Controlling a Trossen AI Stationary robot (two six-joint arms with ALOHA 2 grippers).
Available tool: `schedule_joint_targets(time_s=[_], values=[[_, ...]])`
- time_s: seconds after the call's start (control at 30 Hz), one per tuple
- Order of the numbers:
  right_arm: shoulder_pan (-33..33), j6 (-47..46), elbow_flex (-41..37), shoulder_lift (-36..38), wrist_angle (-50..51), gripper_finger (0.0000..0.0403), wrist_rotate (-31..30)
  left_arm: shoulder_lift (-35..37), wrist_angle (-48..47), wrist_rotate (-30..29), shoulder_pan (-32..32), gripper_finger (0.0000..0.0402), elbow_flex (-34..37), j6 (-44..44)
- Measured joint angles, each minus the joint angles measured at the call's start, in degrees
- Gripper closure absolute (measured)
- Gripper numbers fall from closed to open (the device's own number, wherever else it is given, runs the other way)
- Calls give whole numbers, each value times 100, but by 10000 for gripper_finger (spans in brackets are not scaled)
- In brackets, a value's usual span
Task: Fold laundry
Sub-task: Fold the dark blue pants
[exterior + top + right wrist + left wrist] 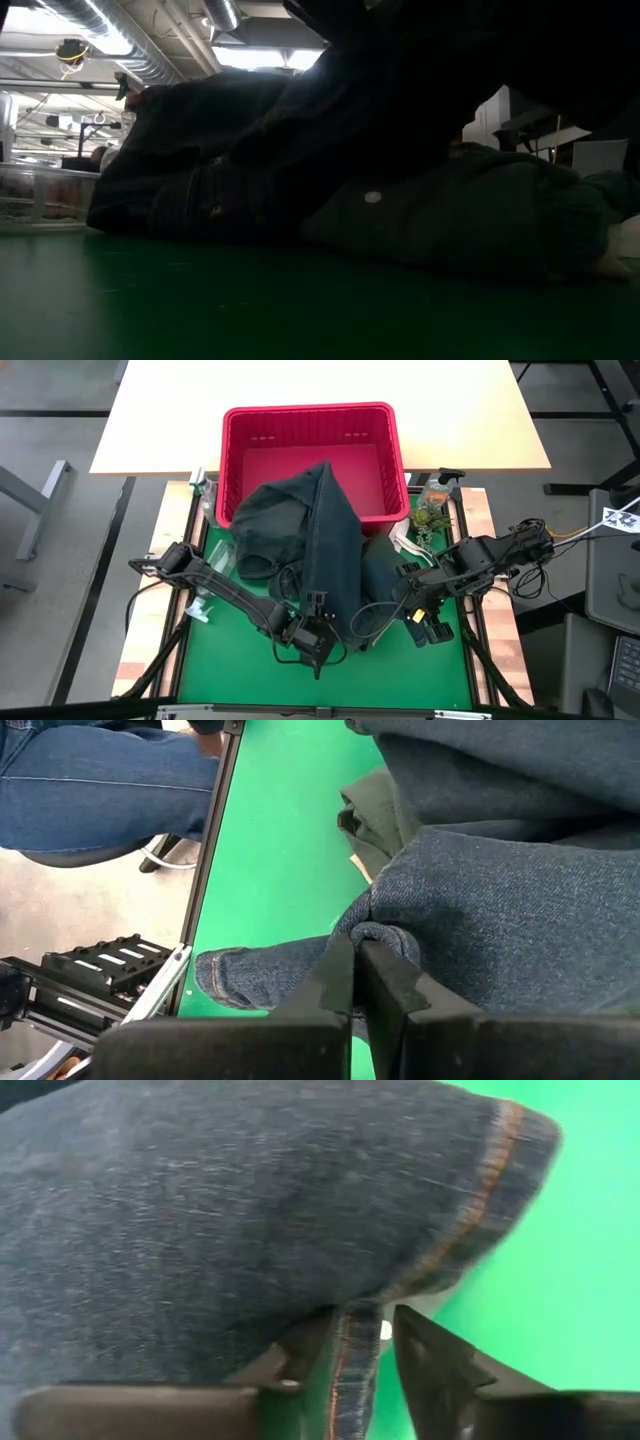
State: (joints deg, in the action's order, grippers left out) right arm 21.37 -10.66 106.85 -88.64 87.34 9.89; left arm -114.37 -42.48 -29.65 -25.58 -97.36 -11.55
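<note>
Dark blue denim jeans (330,550) drape from the red basket (310,420) down onto the green mat (240,670), over a pile of dark clothes. An olive-green buttoned shirt (460,215) lies beside them on the mat. My left gripper (320,638) is at the jeans' near end, open, with a stitched edge (352,1370) between its fingers. My right gripper (420,612) is to the right of the pile, shut on a bunch of denim. My left gripper has the jeans' orange-stitched edge (350,1350) between its two fingers, close to the hemmed end (500,1170). One finger (295,1355) lies against the denim; the other finger (430,1365) stands a little apart from it. The fingers slant down toward the mat. My right gripper pinches a bunched fold of the jeans (385,935) between its two fingers, coming from above and slanting down. The denim spreads away from the fingertips, and a hemmed end (225,975) lies on the green mat below.
A clear bottle (437,488) and small green and white items (420,520) stand at the mat's far right by the basket. In the right wrist view a person's legs in blue jeans (90,780) show beyond the table edge. Bare green mat lies near and left.
</note>
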Motion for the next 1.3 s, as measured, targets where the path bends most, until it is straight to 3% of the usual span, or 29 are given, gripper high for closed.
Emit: schedule_joint_targets(time_s=[0.2, 0.47, 0.63, 1.03, 1.3], values=[[0, 2, 0, 0, 27, 393, 2, 42, -22, -85, 35, 391, 0, -271], [0, 2, 0, 0, 27, 393, 2, 42, -30, -76, 35, 397, 0, -343], [0, 4, 0, 0, 25, 393, 2, 42, -28, 121, 35, 368, 0, -354], [0, 11, 0, 0, 116, 393, 4, 35, -416, 326, 0, 236, 0, -339], [0, 14, 0, 0, 117, 393, 2, -191, -386, -116, 117, 201, 0, -300]])
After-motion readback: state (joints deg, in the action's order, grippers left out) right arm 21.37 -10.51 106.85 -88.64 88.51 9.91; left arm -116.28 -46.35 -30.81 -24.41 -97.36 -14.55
